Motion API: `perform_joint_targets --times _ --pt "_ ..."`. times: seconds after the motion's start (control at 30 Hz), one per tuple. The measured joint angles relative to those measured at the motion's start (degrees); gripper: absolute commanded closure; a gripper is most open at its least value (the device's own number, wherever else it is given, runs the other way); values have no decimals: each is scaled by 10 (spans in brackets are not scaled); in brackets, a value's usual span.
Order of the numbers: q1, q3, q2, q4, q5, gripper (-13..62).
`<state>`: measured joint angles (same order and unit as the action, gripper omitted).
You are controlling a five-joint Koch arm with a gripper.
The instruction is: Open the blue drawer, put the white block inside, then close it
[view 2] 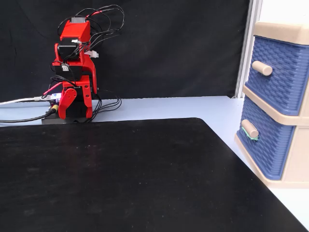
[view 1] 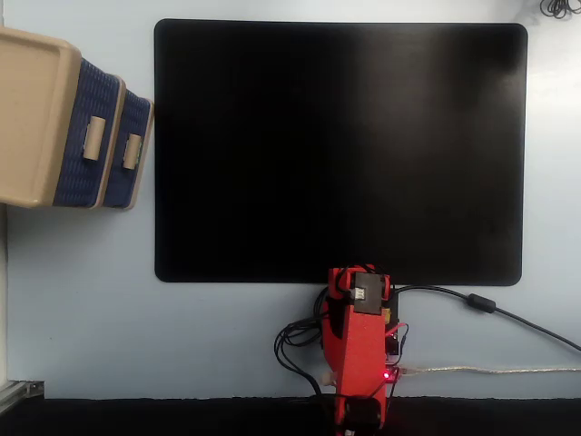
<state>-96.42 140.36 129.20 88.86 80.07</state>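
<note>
Red arm (view 2: 73,72) folded over base; claw (view 2: 65,101) state unclear. Blue drawer (view 2: 264,143) shut.

Arm folded at rest

The red arm (view 2: 73,72) sits folded over its base at the far left; gripper (view 2: 65,101) points down, jaws indistinct.
</note>
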Motion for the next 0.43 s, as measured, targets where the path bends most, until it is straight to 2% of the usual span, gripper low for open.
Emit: perform_joint_targets --times 0.43 --pt "-1 4 0 -1 18 149"
